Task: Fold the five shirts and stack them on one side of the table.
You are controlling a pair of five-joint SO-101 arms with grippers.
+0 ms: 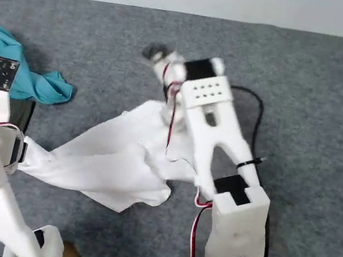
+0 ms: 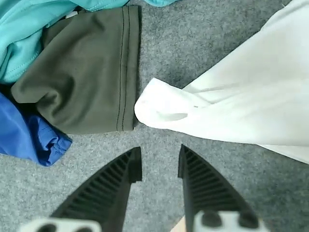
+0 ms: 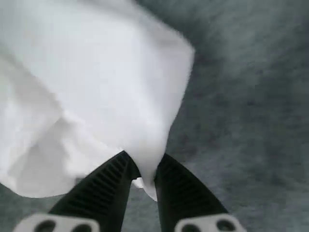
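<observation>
Prob. flattening step: white shirt [image 1: 114, 158] lies crumpled mid-frame, right gripper [image 3: 143, 175] pinching its edge, left gripper [image 2: 158, 164] spread, empty, near its corner; next, right alone must move the shirt.

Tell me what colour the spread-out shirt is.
White; the shirt shows best from the high view.

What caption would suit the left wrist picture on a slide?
Open left gripper above grey table, near white shirt, olive shirt, teal shirt and blue shirt.
</observation>
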